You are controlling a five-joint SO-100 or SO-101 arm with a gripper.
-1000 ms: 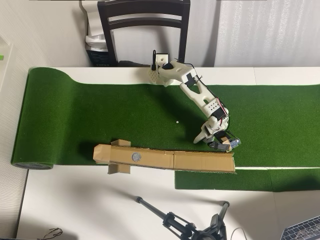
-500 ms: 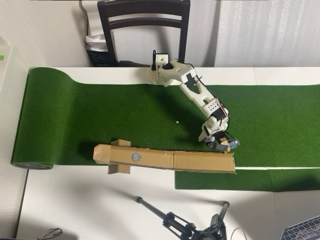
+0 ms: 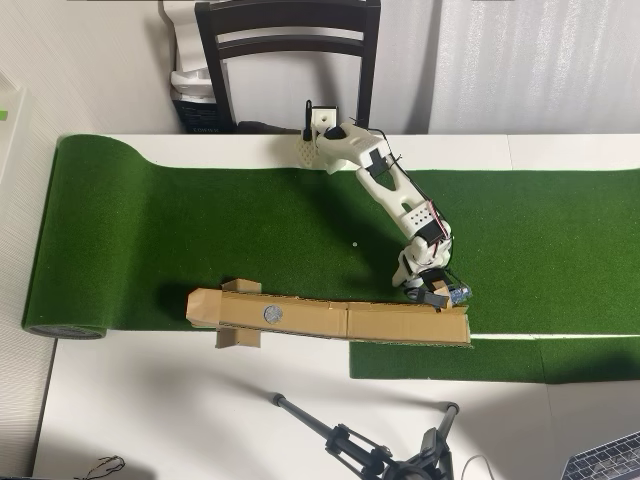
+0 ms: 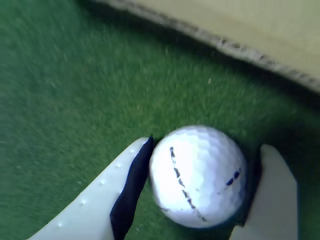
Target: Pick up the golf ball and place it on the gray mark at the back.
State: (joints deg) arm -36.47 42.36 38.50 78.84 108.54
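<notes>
wrist view: golf ball [image 4: 197, 176] on green turf [image 4: 75, 90] between the two fingers [image 4: 90, 207], both touching it, gripper [image 4: 200, 200] closed around the ball. cardboard strip [image 4: 240, 25] just behind. overhead view: gray mark [image 3: 272, 313] on cardboard strip, well left of gripper [image 3: 432, 290].

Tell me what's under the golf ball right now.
In the wrist view the golf ball sits between the tool fingers over green turf, the cardboard strip just beyond. The spot directly beneath it is covered, so contact with the turf cannot be seen.
</notes>
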